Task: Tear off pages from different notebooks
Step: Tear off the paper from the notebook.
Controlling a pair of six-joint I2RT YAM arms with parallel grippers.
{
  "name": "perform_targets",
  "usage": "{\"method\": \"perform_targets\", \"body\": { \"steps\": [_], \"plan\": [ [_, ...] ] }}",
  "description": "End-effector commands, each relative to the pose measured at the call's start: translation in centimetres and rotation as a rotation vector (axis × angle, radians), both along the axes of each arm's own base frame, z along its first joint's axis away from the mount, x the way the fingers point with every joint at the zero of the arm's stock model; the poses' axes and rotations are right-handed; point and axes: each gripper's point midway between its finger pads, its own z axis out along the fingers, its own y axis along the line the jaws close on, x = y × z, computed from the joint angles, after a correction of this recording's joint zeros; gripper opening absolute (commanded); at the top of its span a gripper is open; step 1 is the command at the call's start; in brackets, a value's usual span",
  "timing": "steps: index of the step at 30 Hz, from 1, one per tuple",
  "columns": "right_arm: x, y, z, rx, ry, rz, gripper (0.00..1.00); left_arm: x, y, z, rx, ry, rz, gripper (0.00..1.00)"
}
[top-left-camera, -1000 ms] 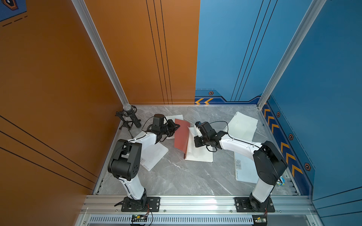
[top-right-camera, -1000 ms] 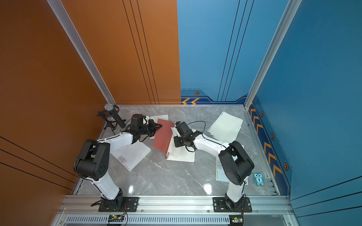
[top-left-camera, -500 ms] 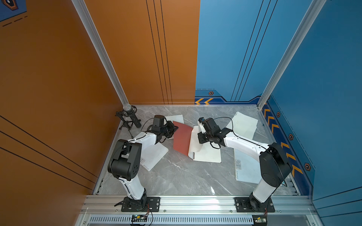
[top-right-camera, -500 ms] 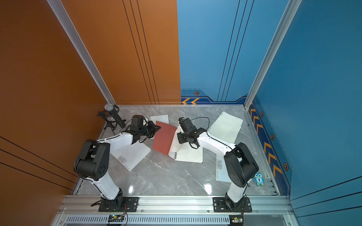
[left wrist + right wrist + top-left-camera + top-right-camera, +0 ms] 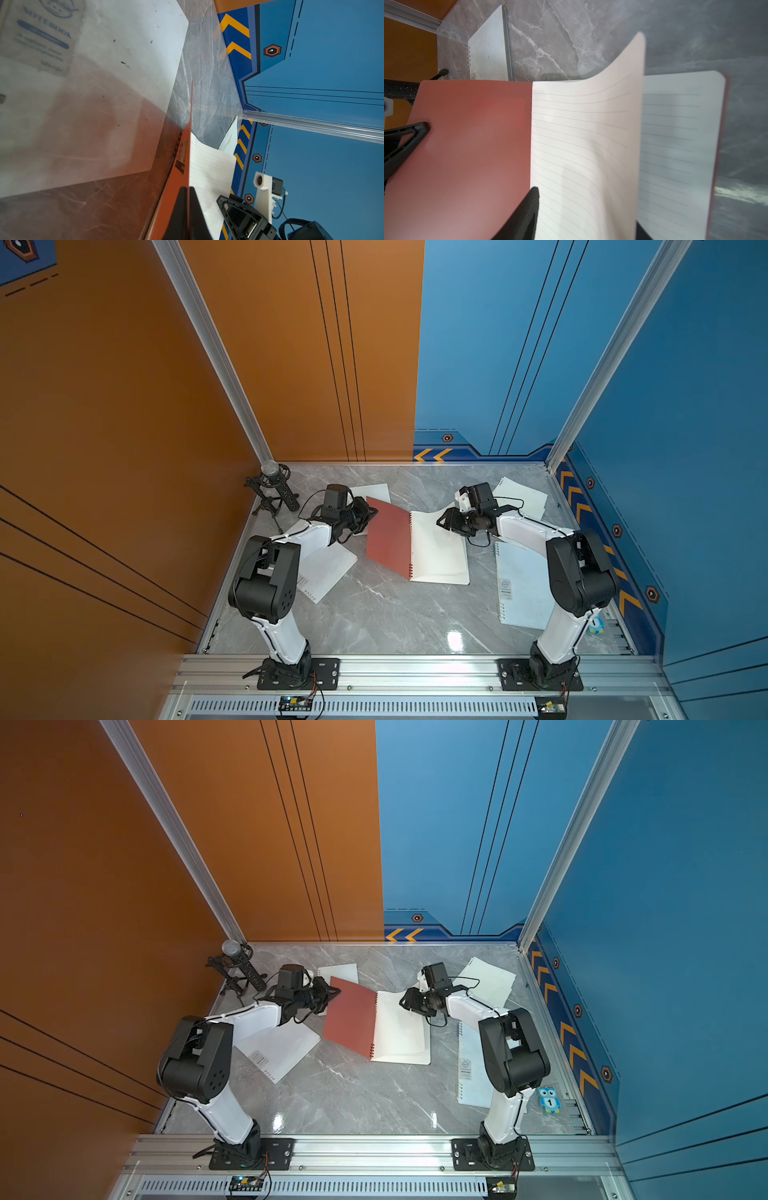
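The red-orange notebook (image 5: 388, 537) lies spread open mid-table in both top views, its lined pages (image 5: 438, 549) to the right of the spiral. My left gripper (image 5: 371, 512) is shut on the far corner of its cover (image 5: 178, 199). In the left wrist view the two fingers (image 5: 194, 216) press together on the cover's edge. My right gripper (image 5: 444, 520) hovers at the pages' far edge. In the right wrist view one cream page (image 5: 587, 135) curls upright between its spread fingers (image 5: 529, 212), untouched by either. A loose sheet (image 5: 519, 497) lies at the back right.
A frosted notebook (image 5: 328, 570) lies under my left arm, another (image 5: 521, 585) beside my right arm, and a smaller one (image 5: 372, 491) at the back. A microphone on a stand (image 5: 272, 485) occupies the back left corner. A blue owl figure (image 5: 549, 1099) sits at the right edge.
The red-orange notebook stayed open, its cover still held up at a slant. My right gripper moved back and to the right, and its jaws opened off the page. The left gripper kept its hold.
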Motion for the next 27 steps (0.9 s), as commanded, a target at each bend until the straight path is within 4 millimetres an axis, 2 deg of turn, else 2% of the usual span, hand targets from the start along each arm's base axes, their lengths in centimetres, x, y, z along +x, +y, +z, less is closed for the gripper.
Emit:
{"method": "perform_targets", "body": {
  "steps": [1, 3, 4, 6, 8, 11, 14, 18, 22, 27],
  "plan": [
    [1.8, 0.6, 1.3, 0.125, 0.007, -0.018, 0.54, -0.1, -0.4, -0.2, -0.004, 0.015, -0.042, 0.0],
    [2.4, 0.4, 1.0, 0.126, 0.017, -0.031, 0.49, -0.1, -0.4, -0.4, -0.005, 0.021, -0.045, 0.0],
    [2.6, 0.2, 0.8, 0.103, 0.019, -0.034, 0.43, 0.5, -0.6, 0.6, -0.011, -0.002, -0.045, 0.0],
    [2.7, -0.6, 0.1, 0.004, 0.035, -0.04, 0.26, 0.7, -0.6, 0.8, -0.013, -0.008, -0.046, 0.0],
    [2.8, -1.3, -0.1, -0.102, 0.034, -0.035, 0.14, 0.8, -0.6, 1.0, -0.017, -0.009, -0.046, 0.0],
    [2.5, -1.3, 1.2, -0.29, -0.023, 0.003, 0.04, 0.8, -0.5, 1.1, -0.015, -0.004, -0.042, 0.0],
    [1.8, 0.9, 4.2, -0.404, -0.152, 0.098, 0.03, 0.7, -0.3, 1.1, -0.011, 0.007, -0.033, 0.0],
    [-0.9, 6.8, 7.9, -0.51, -0.349, 0.316, 0.04, 0.5, -0.2, 0.9, -0.012, 0.031, -0.001, 0.0],
    [-4.2, 11.9, 8.4, -0.603, -0.428, 0.502, 0.04, 0.4, -0.5, 1.1, -0.015, 0.043, 0.032, 0.0],
    [-8.4, 16.1, 8.9, -0.493, -0.446, 0.626, 0.03, 0.6, -0.2, 0.3, -0.019, 0.083, 0.095, 0.0]
  ]
}}
